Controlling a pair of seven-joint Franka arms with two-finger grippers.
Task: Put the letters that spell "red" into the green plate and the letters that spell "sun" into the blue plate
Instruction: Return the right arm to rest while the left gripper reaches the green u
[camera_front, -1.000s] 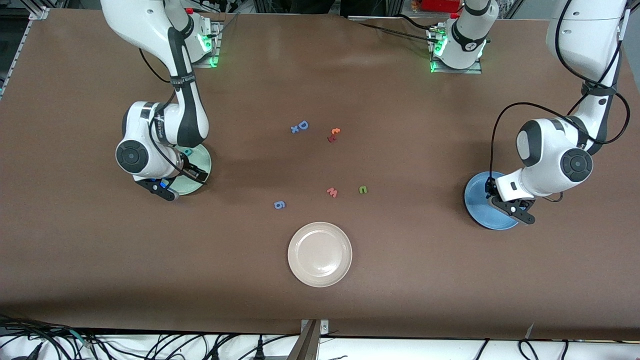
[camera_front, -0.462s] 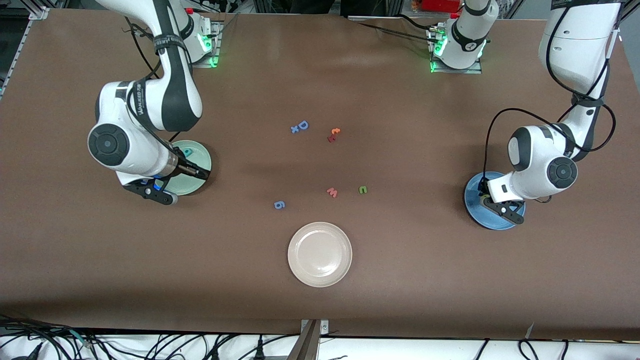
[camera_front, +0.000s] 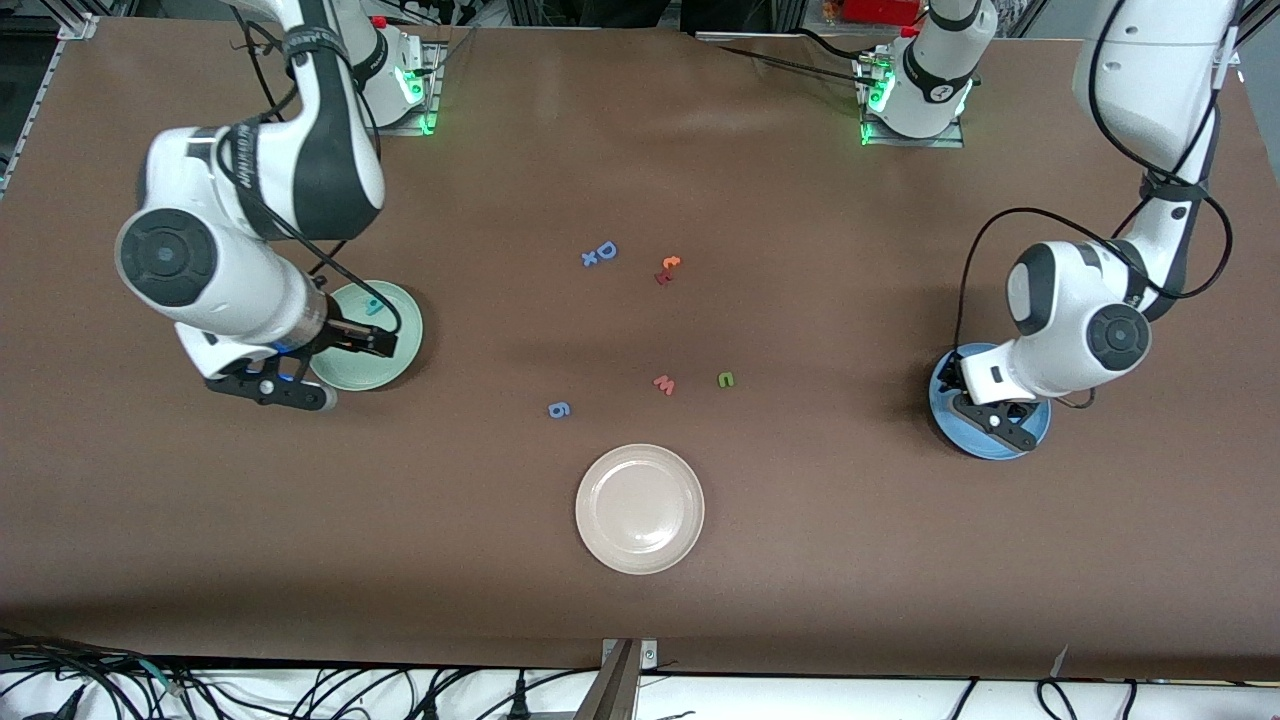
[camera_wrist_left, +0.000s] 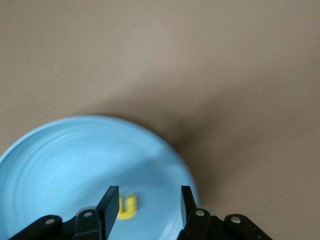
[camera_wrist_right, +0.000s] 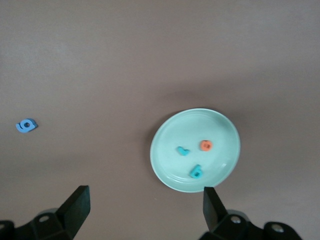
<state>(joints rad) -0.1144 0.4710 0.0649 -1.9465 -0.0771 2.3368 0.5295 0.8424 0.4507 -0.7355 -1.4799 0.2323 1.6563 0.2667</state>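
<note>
The round cream-white plastic plate (camera_front: 640, 509) lies nearest the front camera. The left gripper (camera_wrist_left: 146, 206) hangs with jaws parted, gripping nothing, over a yellow foam letter (camera_wrist_left: 127, 207) in the round sky-blue plate (camera_front: 943, 425). The green foam "n" (camera_front: 726, 380) lies on the table between the plates. The right gripper (camera_wrist_right: 145, 206), spread wide, hangs above the round mint-green plate (camera_wrist_right: 172, 135) holding the teal "r" (camera_wrist_right: 183, 150), orange "e" (camera_wrist_right: 205, 145) and teal "d" (camera_wrist_right: 196, 172).

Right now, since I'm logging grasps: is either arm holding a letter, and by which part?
Nothing is held. The left gripper has its jaws parted over the blue plate, a yellow letter lying loose between them. The right gripper hangs open above the green plate.
</note>
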